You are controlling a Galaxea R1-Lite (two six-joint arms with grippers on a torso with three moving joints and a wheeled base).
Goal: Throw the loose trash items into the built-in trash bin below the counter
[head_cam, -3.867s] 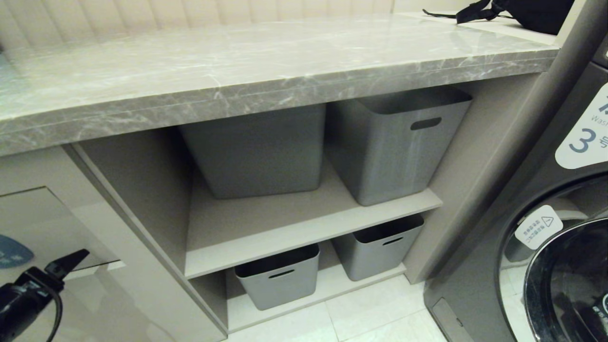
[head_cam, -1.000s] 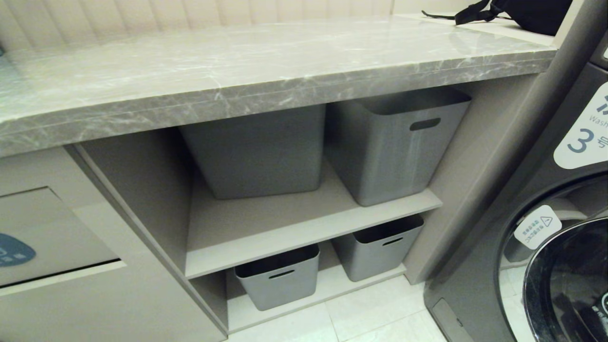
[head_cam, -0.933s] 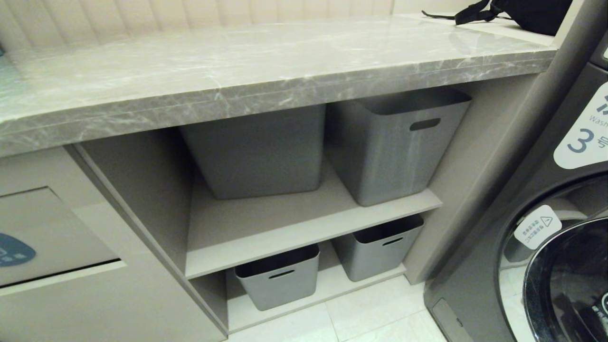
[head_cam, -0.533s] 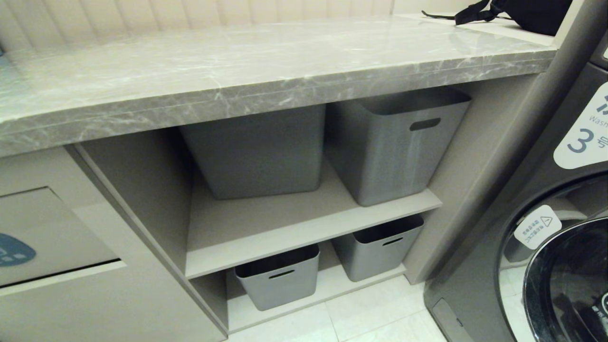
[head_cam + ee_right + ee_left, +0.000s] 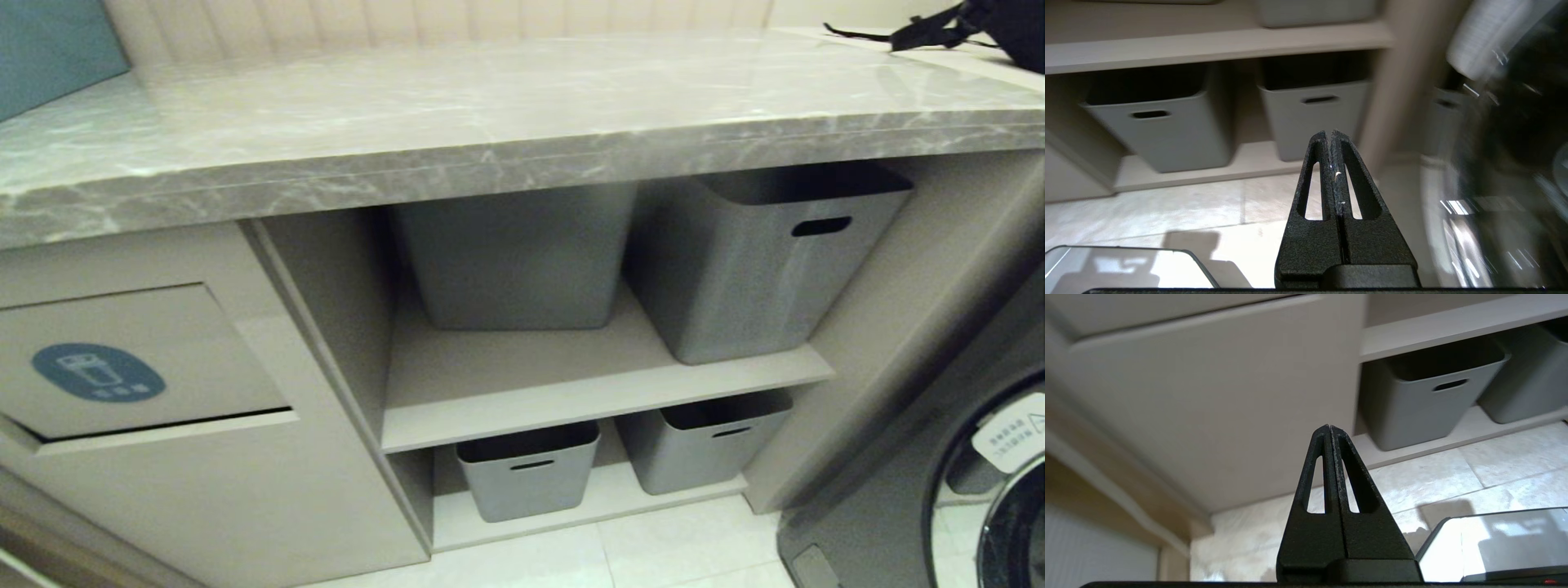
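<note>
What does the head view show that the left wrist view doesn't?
Only the head view shows the counter, the bin flap with its blue sticker, the two upper tubs and the washer. Only the left wrist view shows the left gripper, shut and empty, low over the floor. Both show the beige cabinet panel, the lower tubs and the pale floor tiles. No trash pieces show in either.
</note>
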